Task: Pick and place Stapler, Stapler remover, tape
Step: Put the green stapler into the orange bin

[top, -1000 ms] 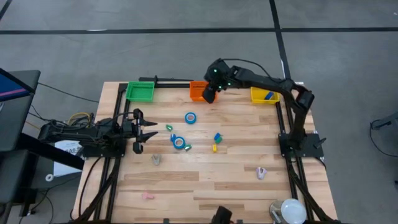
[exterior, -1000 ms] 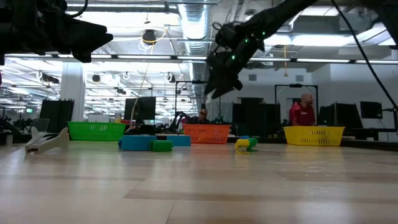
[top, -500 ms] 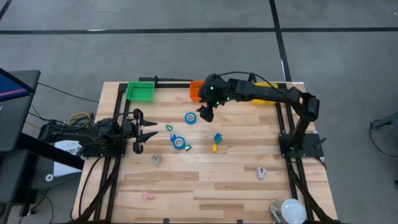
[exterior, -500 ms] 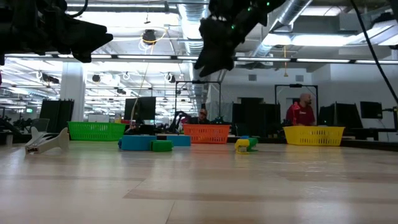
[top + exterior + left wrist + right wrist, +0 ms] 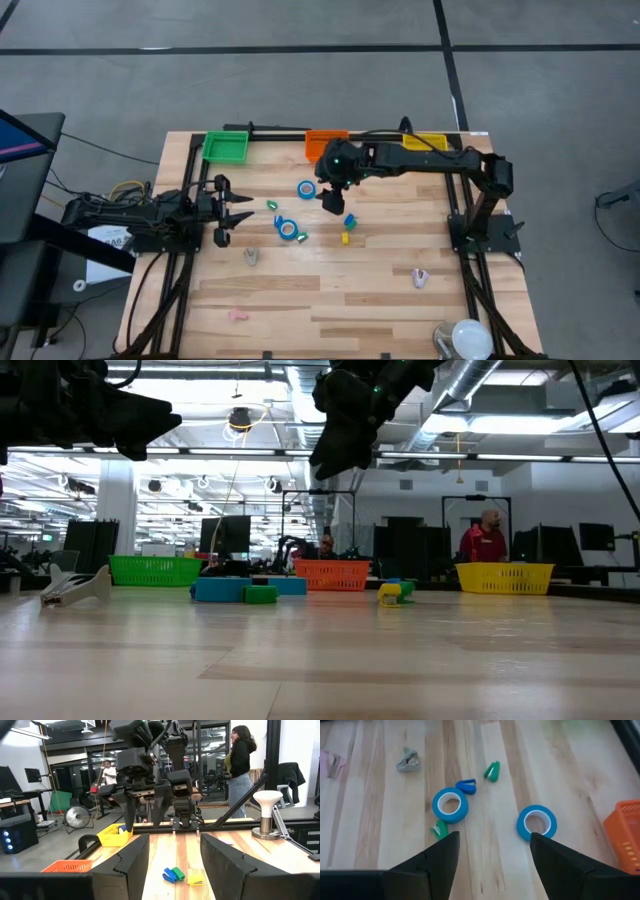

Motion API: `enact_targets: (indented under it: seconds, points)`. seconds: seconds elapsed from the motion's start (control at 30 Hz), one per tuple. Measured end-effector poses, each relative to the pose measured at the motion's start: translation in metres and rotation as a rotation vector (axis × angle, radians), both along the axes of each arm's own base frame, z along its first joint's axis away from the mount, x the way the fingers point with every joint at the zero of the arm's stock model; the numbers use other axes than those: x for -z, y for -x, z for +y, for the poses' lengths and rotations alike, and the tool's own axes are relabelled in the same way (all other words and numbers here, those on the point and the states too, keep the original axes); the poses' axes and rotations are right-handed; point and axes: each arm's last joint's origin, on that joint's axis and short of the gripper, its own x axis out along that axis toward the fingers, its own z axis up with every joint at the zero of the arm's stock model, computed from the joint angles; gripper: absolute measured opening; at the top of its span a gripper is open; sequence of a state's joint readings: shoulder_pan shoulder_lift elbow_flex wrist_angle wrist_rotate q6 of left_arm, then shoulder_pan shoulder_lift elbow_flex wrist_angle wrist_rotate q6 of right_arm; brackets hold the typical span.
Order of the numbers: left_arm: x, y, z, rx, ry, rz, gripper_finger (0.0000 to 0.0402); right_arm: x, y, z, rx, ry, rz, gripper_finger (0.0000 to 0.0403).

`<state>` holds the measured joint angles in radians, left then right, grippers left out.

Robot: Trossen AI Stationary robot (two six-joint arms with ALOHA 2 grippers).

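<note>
Looking down from the high view, you have most of the job ahead of you: two tape rolls [image 5: 306,189] [image 5: 287,228] lie loose at the centre of the worktop [image 5: 330,290], with small staplers [image 5: 349,221] to their right and pale staple removers [image 5: 420,277] lower in the frame. Only the yellow bin [image 5: 428,148] at the upper right shows something blue inside; the green bin [image 5: 226,147] looks empty, and the orange bin [image 5: 322,143] is partly hidden by the arm. Your right tool [image 5: 331,201] hovers just right of the upper roll, carrying nothing. Your left tool [image 5: 238,214] waits at the left edge, released.

In the low view, the right tool [image 5: 335,455] hangs high in the upper centre, clear of the worktop, with nothing between its fingers.

From the left wrist view, that arm's fingers [image 5: 129,865] stand apart and empty.

In the right wrist view, the fingers [image 5: 436,861] are spread and empty, with one tape roll lying ahead of each, farther off. I judge the small blue stapler there the next pick.
</note>
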<state>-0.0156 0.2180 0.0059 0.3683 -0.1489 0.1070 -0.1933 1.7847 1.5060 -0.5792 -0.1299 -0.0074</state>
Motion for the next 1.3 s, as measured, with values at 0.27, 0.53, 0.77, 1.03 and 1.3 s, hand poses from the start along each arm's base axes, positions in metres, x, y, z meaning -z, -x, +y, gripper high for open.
enact_targets:
  seconds: [0.27,0.53,0.77,1.03,1.3]
  points:
    - [0.0,0.0,0.0,0.0,0.0,0.0,0.0168,0.001,-0.001,0.004,-0.004,-0.006,0.001,0.0235]
    - [0.0,0.0,0.0,0.0,0.0,0.0,0.0168,0.001,-0.001,0.007,-0.012,-0.006,0.002,0.0235]
    - [0.0,0.0,0.0,0.001,0.0,0.001,0.0168,0.003,0.0,0.015,-0.05,0.003,0.035,0.0235]
    - [0.0,0.0,0.0,0.0,0.0,0.0,0.0168,0.006,0.002,0.023,-0.094,0.013,0.075,0.024]
    - [0.0,0.0,0.0,0.0,0.0,0.0,0.0168,0.008,0.003,0.029,-0.132,0.027,0.101,0.0288]
